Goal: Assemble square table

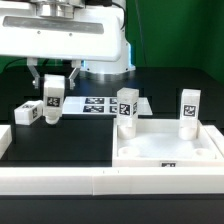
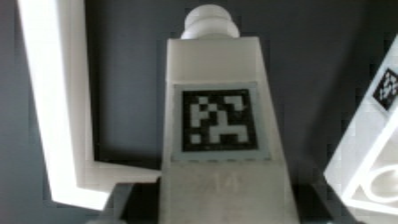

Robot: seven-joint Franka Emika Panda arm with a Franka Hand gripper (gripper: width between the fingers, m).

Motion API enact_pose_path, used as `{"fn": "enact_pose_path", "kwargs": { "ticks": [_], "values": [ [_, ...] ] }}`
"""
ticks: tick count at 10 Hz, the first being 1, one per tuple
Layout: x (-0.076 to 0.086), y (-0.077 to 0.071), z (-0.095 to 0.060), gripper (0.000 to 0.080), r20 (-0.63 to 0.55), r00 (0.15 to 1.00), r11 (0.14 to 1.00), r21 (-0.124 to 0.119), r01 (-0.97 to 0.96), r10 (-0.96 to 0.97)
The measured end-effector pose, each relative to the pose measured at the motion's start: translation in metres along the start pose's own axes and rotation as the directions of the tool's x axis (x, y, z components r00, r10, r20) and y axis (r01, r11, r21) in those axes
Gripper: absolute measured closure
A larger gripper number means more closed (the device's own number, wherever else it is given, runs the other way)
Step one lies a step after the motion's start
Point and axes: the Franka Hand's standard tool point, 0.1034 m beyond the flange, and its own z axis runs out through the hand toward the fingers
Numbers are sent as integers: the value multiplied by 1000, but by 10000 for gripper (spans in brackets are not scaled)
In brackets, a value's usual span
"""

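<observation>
My gripper (image 1: pixel 50 92) is shut on a short white leg (image 1: pixel 52 104) with a black-and-white tag, held upright close over the black table at the exterior view's left. In the wrist view that leg (image 2: pixel 217 120) fills the middle, its screw tip pointing away, and my gripper (image 2: pixel 222 200) clamps its near end between dark fingers (image 2: pixel 135 196). The square table top (image 1: pixel 150 152), a white tray with a raised rim, lies at the exterior view's right. Two legs (image 1: pixel 127 108) (image 1: pixel 188 108) stand upright at its far corners. Another leg (image 1: pixel 27 112) lies loose beside my gripper.
The marker board (image 1: pixel 95 103) lies flat between the gripper and the table top. Long white border rails (image 1: pixel 90 185) run along the front and the exterior view's left edge. A rail corner (image 2: pixel 61 110) and a corner of the table top (image 2: pixel 365 150) flank the held leg in the wrist view.
</observation>
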Motion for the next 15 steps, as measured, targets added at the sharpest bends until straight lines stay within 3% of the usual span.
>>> {"fn": "enact_pose_path", "kwargs": {
  "ticks": [1, 2, 3, 4, 5, 7, 9, 10, 11, 14, 15],
  "values": [
    [18, -9, -7, 512, -95, 995, 1000, -25, 0, -3],
    [26, -20, -11, 512, -142, 990, 999, -31, -9, 5],
    [33, -21, -16, 512, -237, 971, 997, -80, 5, -24],
    [25, -9, -13, 512, -275, 960, 992, -123, 12, -46],
    [22, -10, -9, 512, -250, 968, 995, -105, 3, -29],
    [24, -15, -10, 512, -253, 967, 995, -102, 7, -33],
    [42, -63, -15, 512, -255, 964, 997, -10, -78, 73],
    [58, -81, -21, 512, -272, 957, 995, 20, -99, 101],
    [64, -90, -24, 512, -280, 952, 992, 37, -120, 126],
    [63, -89, -22, 512, -278, 953, 993, 35, -117, 122],
    [64, -96, -22, 512, -278, 952, 991, 43, -124, 131]
  ]
}}
